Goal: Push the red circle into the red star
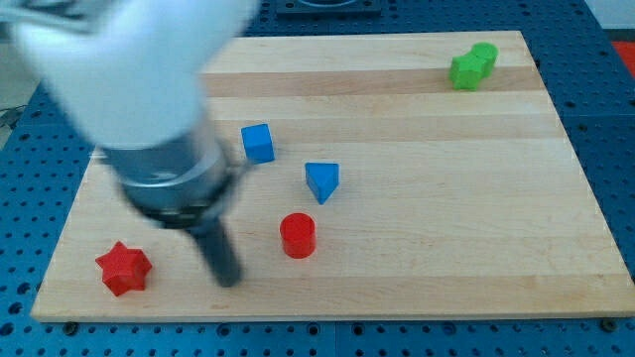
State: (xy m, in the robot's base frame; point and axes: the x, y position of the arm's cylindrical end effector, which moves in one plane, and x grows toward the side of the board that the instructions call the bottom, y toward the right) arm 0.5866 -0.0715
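Note:
The red circle (298, 235) stands on the wooden board at the view's lower middle. The red star (123, 268) lies near the board's lower left corner. My tip (229, 279) is the end of the dark rod; it rests on the board between the two, left of and slightly below the red circle, and right of the red star. It touches neither block. The arm is blurred.
A blue cube (258, 143) sits above my rod, and a blue triangle (321, 181) sits just above the red circle. A green block (471, 66) lies at the top right. The wooden board (446, 198) ends close below the star, ringed by blue pegboard.

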